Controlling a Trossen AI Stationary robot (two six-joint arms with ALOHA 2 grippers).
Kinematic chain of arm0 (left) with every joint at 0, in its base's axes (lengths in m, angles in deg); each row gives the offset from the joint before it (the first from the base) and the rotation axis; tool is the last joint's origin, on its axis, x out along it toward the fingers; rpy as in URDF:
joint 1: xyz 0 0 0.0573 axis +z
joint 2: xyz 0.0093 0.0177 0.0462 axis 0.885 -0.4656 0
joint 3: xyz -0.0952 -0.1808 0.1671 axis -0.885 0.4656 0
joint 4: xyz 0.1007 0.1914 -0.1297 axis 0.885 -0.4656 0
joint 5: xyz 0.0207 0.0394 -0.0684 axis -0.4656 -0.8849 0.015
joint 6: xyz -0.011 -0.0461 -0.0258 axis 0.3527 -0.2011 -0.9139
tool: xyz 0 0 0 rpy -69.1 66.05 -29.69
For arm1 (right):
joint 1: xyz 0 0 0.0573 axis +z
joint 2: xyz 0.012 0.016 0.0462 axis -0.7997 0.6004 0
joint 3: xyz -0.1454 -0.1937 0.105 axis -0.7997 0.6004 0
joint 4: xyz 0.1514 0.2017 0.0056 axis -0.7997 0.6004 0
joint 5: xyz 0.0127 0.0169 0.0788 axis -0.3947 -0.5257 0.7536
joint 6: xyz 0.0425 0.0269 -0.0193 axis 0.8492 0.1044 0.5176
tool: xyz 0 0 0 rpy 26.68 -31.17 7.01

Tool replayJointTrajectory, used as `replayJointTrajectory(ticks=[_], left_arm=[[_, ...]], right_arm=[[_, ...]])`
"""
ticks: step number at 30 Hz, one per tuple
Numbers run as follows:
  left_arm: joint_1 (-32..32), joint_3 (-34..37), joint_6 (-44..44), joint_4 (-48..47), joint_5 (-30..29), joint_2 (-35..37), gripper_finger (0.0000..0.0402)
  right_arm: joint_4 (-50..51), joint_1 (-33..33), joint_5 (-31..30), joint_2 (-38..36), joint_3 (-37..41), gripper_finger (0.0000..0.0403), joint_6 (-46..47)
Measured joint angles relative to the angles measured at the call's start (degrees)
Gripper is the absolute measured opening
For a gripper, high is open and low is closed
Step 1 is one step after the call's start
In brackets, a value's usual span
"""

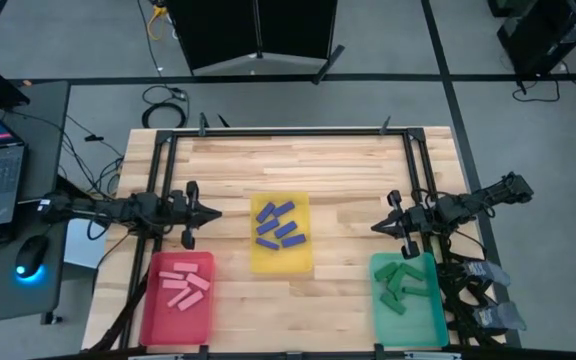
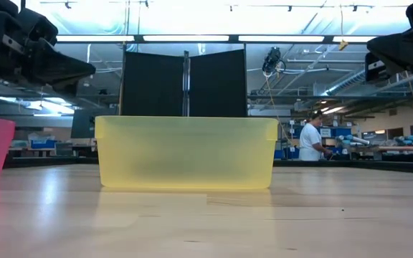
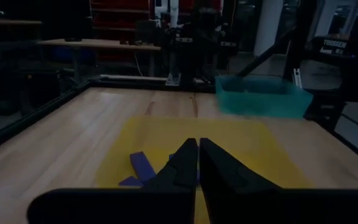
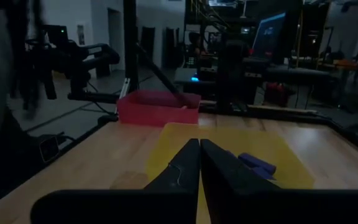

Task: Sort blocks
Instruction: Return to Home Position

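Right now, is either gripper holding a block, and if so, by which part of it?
Nothing is held. The left gripper and the right gripper are both shut and empty, on either side of the yellow tray.

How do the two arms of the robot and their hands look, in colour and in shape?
The left arm and the right arm are both black and slim, built of short jointed segments. The left hand and the right hand look alike. Each has two dark, flat-sided fingers that narrow to a pointed tip.
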Motion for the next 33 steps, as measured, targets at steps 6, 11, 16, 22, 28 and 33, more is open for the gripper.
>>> replayJointTrajectory(ticks=[6,11,16,22,28,33], left_arm=[[0.0,0.0,0.0,0.5,0.0,0.0,0.0027],[0.0,0.0,0.0,0.9,0.1,0.0,0.0027],[0.0,0.0,0.0,0.9,0.1,0.0,0.0028],[0.0,0.0,0.0,1.2,0.1,0.0,0.0028],[0.0,0.0,0.0,1.2,0.2,0.0,0.0028],[0.0,0.0,0.0,1.2,0.4,0.0,0.0028]], right_arm=[[0.0,0.0,-0.1,0.0,0.0,0.0027,0.0],[-0.1,0.0,-0.1,0.0,0.0,0.0027,0.0],[-0.1,0.0,-0.1,0.0,0.0,0.0025,0.0],[-0.1,0.0,-0.1,0.0,0.0,0.0027,0.0],[-0.1,0.0,-0.1,0.0,0.0,0.0026,0.0],[-0.1,0.0,-0.1,0.0,0.0,0.0025,0.0]])
